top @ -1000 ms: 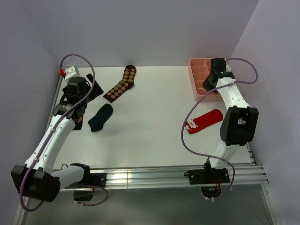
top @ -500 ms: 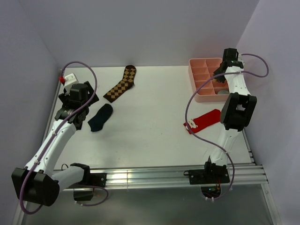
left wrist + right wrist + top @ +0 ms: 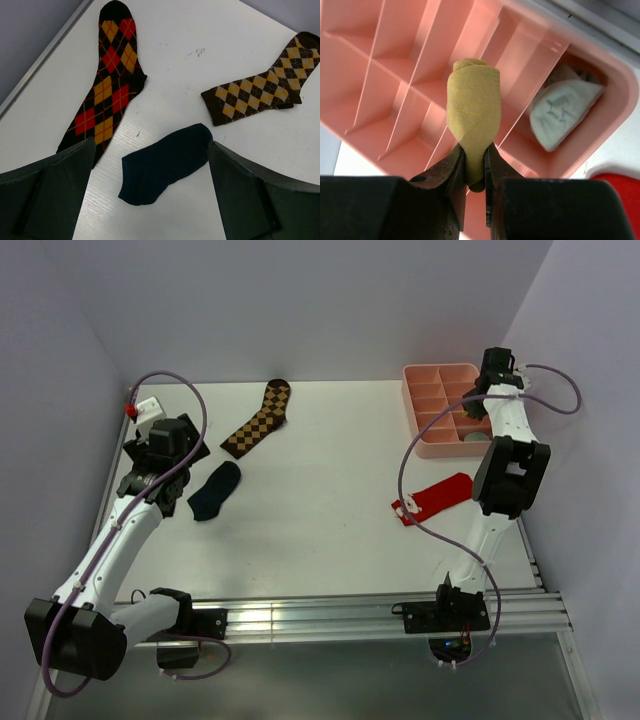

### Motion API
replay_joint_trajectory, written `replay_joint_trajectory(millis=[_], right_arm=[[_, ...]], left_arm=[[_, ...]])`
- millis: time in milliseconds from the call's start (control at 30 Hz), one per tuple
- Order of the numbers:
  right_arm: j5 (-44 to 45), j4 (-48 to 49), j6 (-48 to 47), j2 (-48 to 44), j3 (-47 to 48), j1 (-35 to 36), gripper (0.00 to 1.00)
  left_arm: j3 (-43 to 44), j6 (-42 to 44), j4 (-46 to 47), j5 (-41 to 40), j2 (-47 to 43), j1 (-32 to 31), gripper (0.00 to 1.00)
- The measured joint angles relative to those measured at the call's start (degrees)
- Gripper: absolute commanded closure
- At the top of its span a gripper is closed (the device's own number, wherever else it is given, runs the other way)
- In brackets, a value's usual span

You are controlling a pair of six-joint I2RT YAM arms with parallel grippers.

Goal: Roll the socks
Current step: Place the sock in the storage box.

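Note:
The dark navy sock lies flat at the left of the table; in the left wrist view it lies between my open fingers. My left gripper hovers open and empty just left of it. My right gripper is over the pink divided tray and is shut on the rolled mustard yellow sock, held above the tray's compartments. The grey sock sits rolled in a corner compartment of the tray and also shows in the top view.
A long brown checkered sock lies at the back left, also in the left wrist view. A red and yellow argyle sock lies at the far left. A red sock with white trim lies in front of the tray.
My right gripper has moved with the yellow sock from the tray's near side to over its far right part. My left gripper has shifted slightly, still open.

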Motion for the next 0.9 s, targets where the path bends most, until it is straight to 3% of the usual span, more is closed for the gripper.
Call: replay_joint_trajectory(millis=[600, 667, 800, 900], right_arm=[[2.95, 2.80, 3.06, 8.52, 1.60, -0.74, 0.99], [3.39, 2.71, 3.39, 9.53, 2.78, -0.76, 0.93], [3.82, 3.13, 3.67, 10.86, 2.91, -0.76, 0.70], [3.72, 4.22, 3.91, 11.26, 3.08, -0.72, 0.61]], left_arm=[[-1.68, -0.09, 0.04, 0.00, 0.00, 0.00, 0.01], [-1.68, -0.09, 0.07, 0.00, 0.02, -0.02, 0.00], [-1.68, -0.09, 0.15, -0.02, 0.33, 0.00, 0.01], [-1.73, -0.09, 0.13, -0.04, 0.52, 0.00, 0.00]])
